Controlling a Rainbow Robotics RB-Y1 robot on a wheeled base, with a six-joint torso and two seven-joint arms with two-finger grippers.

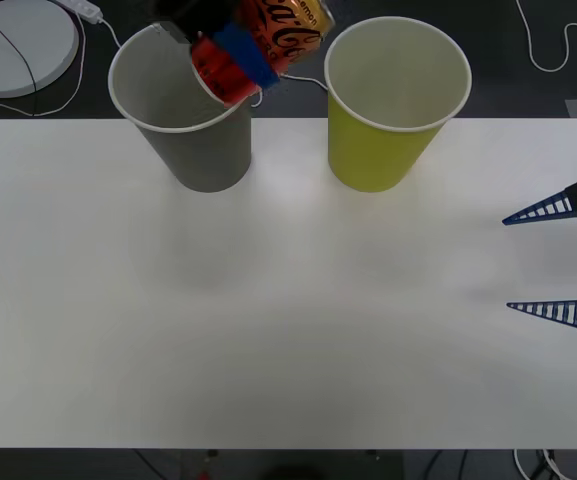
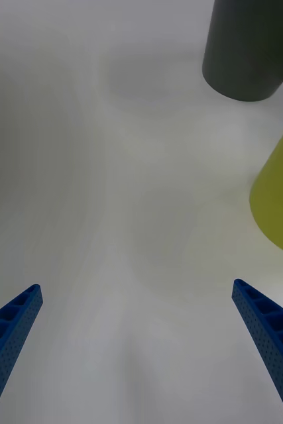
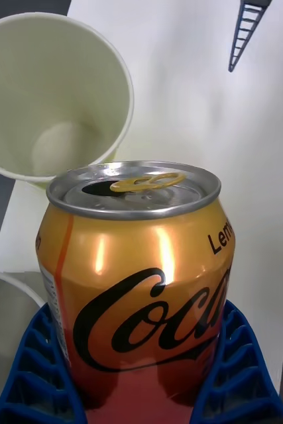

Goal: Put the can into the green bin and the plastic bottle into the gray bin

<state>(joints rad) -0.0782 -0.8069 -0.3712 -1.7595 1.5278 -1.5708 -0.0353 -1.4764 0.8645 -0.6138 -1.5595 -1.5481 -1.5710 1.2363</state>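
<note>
The left gripper (image 1: 240, 58) is clamped on the can (image 1: 268, 40) and holds it in the air at the far edge of the desk (image 1: 268, 330), over the gap between the gray bin (image 1: 193, 150) and the green bin (image 1: 383, 150), with its lower end overlapping the gray bin's rim. In the left wrist view the blue fingers (image 3: 35, 371) cup the lower body of the can (image 3: 138, 278) on both sides; its pull-tab top faces toward the open mouth of the green bin (image 3: 61, 79), and part of the gray bin's rim (image 3: 8, 311) shows beside the fingers. The right gripper (image 1: 568, 260) waits spread open and empty at the right edge of the desk, well apart from both bins.

The step in hand appears to be the carry to the green bin. To do it well, the can would travel sideways toward the robot's right, high enough to pass over the white rim, and be let go only once its whole body lies within the mouth. A release too soon risks a drop into the gray bin or a knock against a rim. No plastic bottle can be made out here.
</note>
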